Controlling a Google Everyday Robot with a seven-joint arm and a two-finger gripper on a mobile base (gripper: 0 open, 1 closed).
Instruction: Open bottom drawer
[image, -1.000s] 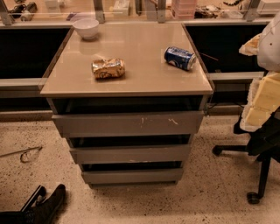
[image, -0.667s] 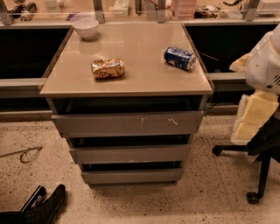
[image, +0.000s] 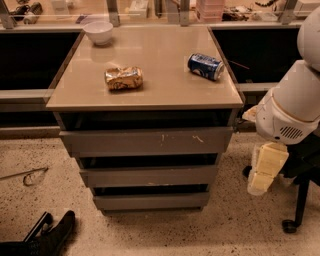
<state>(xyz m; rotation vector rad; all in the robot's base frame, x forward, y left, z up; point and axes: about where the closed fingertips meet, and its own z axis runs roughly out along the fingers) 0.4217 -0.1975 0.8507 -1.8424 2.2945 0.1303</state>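
Note:
The bottom drawer (image: 151, 200) is the narrowest, lowest grey front of the cabinet, plain and handle-less, and it sits closed under the mid-sized front (image: 149, 175) and the wide scratched top front (image: 146, 141). My gripper (image: 57, 216) is cream and at the right, over the floor, right of the bottom drawer and apart from it. Its two fingers stand apart with nothing between them. My white arm (image: 292, 105) with a cream gripper (image: 265, 167) hangs at the right of the cabinet.
On the beige cabinet top (image: 150, 70) lie a white bowl (image: 98, 31), a crumpled snack bag (image: 123, 78) and a blue can (image: 205, 66) on its side. A black chair base (image: 295, 210) stands at the right. A wire loop (image: 30, 176) lies on the speckled floor at the left.
My white arm at the right has swung down and in toward the cabinet's right side. The drawers have not visibly moved.

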